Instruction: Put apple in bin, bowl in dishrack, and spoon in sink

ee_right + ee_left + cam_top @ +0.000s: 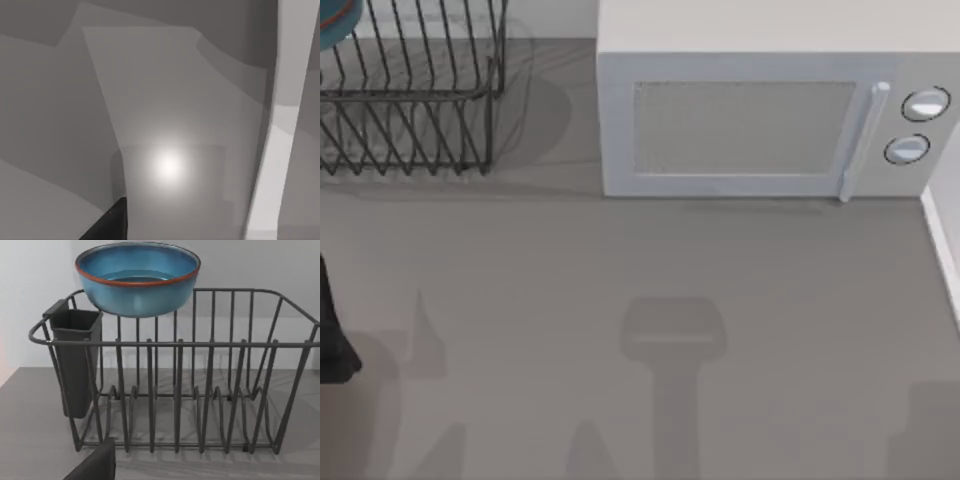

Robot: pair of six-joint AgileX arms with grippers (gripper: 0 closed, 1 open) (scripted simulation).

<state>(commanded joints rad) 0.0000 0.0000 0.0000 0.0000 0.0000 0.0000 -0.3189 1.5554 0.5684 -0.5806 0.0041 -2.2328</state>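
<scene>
At the table's far left corner stands the dishrack (415, 100), a dark wire frame with slanted upright prongs, and a sliver of the blue bowl (338, 25) shows at the top view's upper left edge, over the rack's back part. From the left wrist view the bowl (137, 280) appears whole — deep blue glaze, thin reddish-brown rim, upright — level with the top rail at the back of the dishrack (200, 390); whether it rests on the wire or is just above it, I cannot tell. A dark cutlery holder (75, 360) hangs inside one end of the rack, beside and below the bowl.

To the right of the rack, against the back of the table (640, 300), sits a white microwave (770, 110) with a vertical handle and two round knobs on its right side. A white edge (945, 260) runs along the table's right side.

My left arm (332, 330) shows as a dark shape at the left edge of the top view, well in front of the rack. A dark piece of the left tool (97, 465) pokes into the left wrist view — whether it is spread or pressed together I cannot tell, and nothing is seen in it. A dark corner of the right tool (110, 222) shows in the right wrist view over grey surface; its state I cannot tell either.
</scene>
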